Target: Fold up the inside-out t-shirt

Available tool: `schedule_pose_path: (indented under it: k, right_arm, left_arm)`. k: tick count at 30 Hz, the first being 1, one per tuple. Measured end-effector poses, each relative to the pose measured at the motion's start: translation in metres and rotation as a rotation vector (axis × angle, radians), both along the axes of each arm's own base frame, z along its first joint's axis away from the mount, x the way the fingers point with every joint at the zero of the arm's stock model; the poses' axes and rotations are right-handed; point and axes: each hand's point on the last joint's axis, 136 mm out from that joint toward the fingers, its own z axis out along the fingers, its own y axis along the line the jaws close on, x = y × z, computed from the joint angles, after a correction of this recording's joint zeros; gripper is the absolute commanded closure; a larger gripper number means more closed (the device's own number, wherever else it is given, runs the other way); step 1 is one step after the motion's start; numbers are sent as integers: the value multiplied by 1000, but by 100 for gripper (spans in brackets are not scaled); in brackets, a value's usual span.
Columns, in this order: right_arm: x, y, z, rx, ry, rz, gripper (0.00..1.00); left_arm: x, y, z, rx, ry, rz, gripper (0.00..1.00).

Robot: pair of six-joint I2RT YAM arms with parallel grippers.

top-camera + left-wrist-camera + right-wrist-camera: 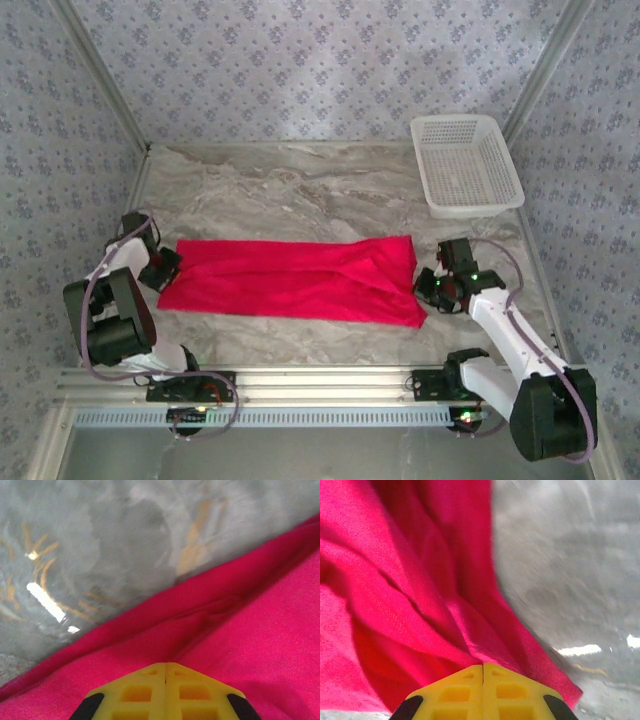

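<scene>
The inside-out t-shirt (300,280) is bright red and lies as a long flat band across the marble table, its length running left to right. My left gripper (165,268) is at its left end, low on the cloth. In the left wrist view the yellow fingertips (165,664) meet with no gap, and a crease of the t-shirt (260,630) runs into their tip. My right gripper (428,285) is at the right end. There its fingertips (483,665) are also pressed together, and folds of the t-shirt (395,580) converge into them.
A white mesh basket (478,208) stands at the back right of the table, just beyond the right arm. Bare marble (300,195) stretches behind the shirt. Patterned walls close in the left, back and right sides.
</scene>
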Motion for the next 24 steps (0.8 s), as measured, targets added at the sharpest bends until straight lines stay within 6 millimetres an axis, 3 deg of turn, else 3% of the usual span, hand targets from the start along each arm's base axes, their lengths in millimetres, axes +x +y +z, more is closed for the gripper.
schedule_pose_path:
  k: [3, 7, 9, 12, 14, 16, 20, 24]
  right_arm:
    - [-8, -3, -6, 5, 21, -46, 65]
    - [4, -3, 13, -7, -48, -65, 55]
    - [15, 5, 30, -14, -104, -35, 55]
    - [33, 30, 48, -27, -165, 49, 54]
    - [44, 52, 49, -49, -173, 119, 53]
    - [56, 73, 44, -84, -166, 185, 53]
    - [79, 100, 29, -133, -133, 244, 53]
    - [94, 107, 18, -164, -105, 241, 52]
  left_arm:
    - [3, 0, -6, -22, -5, 16, 66]
    - [13, 1, 1, -19, -46, 23, 56]
    - [24, 2, 17, 21, -93, 6, 54]
    - [49, -10, 59, 88, -224, -61, 54]
    - [65, -27, 83, 105, -311, -118, 54]
    - [75, -46, 95, 104, -359, -173, 54]
    - [79, -61, 83, 86, -334, -217, 55]
    - [78, -61, 69, 79, -291, -218, 55]
